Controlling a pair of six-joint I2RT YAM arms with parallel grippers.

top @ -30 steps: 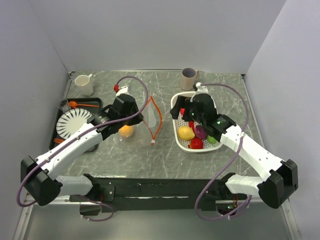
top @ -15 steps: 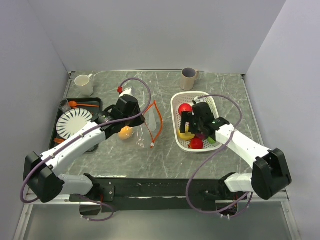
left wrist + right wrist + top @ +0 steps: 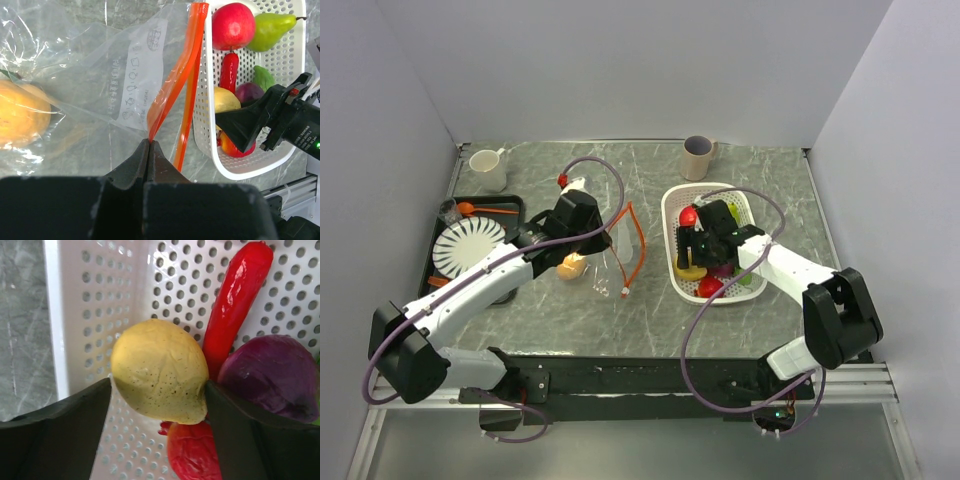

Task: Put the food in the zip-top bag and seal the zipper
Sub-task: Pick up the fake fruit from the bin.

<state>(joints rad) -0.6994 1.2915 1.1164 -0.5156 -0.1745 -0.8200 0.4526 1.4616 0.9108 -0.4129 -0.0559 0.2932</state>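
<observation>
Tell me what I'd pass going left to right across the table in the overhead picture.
striped white plate → orange fruit inside the clear bag → orange-red zipper → white basket holding the other fruit

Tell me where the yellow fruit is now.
In the right wrist view, the yellow fruit lies in the white basket, between the fingers of the right end effector, beside the red pepper.

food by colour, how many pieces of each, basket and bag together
red food: 3
green food: 2
yellow food: 1
purple food: 1
orange food, in the zip-top bag: 1
total: 8
</observation>
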